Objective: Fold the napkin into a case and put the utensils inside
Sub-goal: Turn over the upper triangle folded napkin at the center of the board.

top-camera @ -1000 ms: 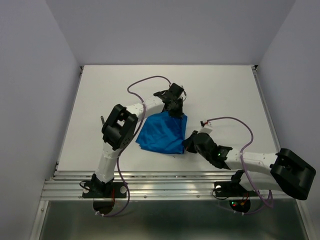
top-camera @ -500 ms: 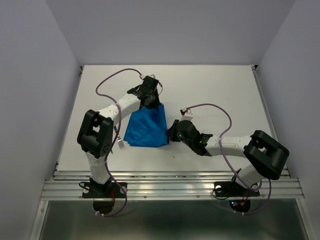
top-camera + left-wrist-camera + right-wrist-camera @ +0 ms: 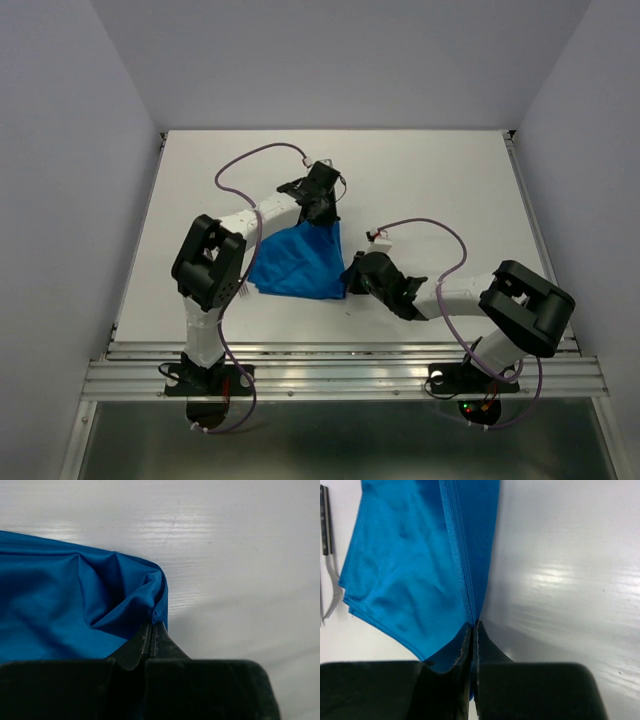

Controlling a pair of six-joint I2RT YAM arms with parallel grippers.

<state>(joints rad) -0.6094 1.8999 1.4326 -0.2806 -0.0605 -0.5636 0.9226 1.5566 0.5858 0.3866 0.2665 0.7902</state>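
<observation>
Two napkin (image 3: pixel 295 262) corners are pinched tight, by left gripper (image 3: pixel 152 624) and right gripper (image 3: pixel 473 628). We reckon this tensions the edge for folding

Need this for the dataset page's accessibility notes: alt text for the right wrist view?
The right hand, dark and seen from just behind, is shut on the hemmed edge of a creased bright blue napkin over a white table. A silver utensil lies beside the napkin at the far left, cut off by the frame.
</observation>
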